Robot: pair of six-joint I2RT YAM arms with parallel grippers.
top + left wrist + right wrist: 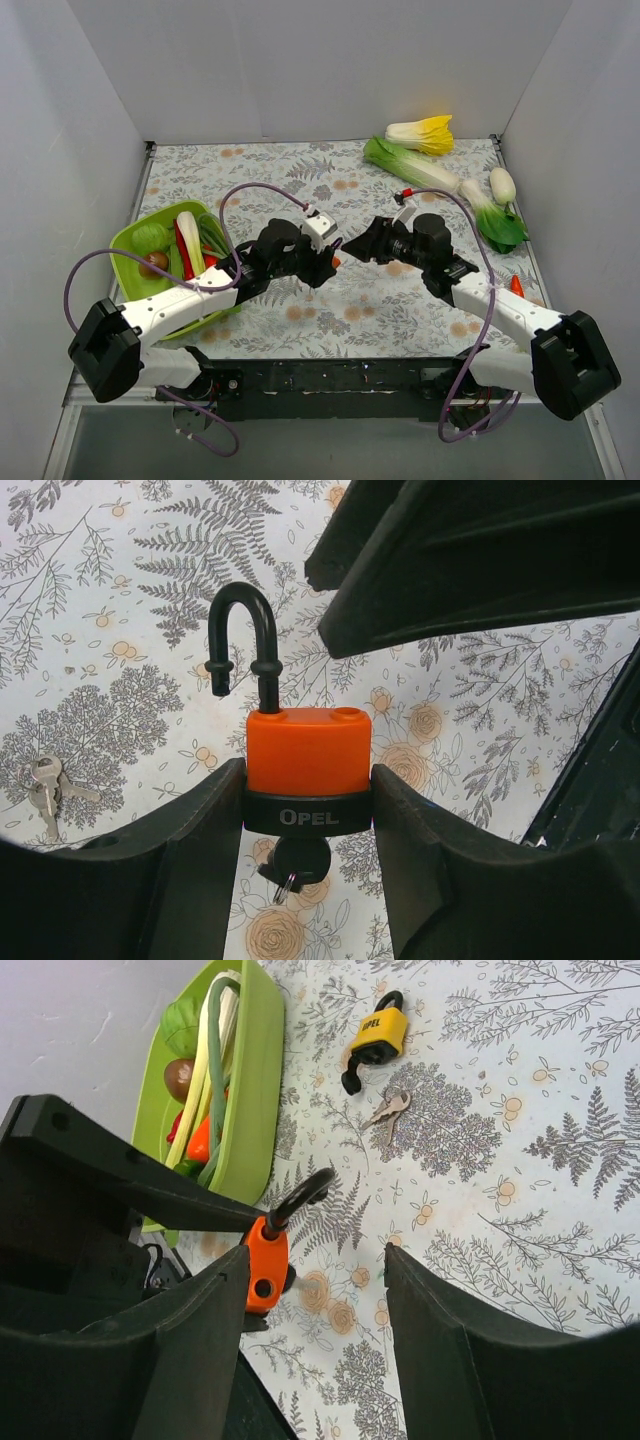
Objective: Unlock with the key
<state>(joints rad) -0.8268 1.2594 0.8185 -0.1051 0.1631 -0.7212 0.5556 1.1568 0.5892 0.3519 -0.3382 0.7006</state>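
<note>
My left gripper (308,820) is shut on the black base of an orange padlock (308,755) and holds it upright above the table. Its black shackle (245,630) is swung open, with one end free. A key with a black head (298,860) and a small ring sticks out of the lock's underside. My right gripper (315,1310) is open and empty, with the orange padlock (265,1265) close to its left finger. In the top view the two grippers (325,262) (362,245) meet at the table's middle.
A yellow padlock (378,1035) lies on the floral cloth with a loose bunch of silver keys (390,1108) beside it; the bunch also shows in the left wrist view (45,785). A green basket (130,250) of vegetables stands at the left. Cabbage (422,133), bok choy (440,185) and a white radish (502,185) lie back right.
</note>
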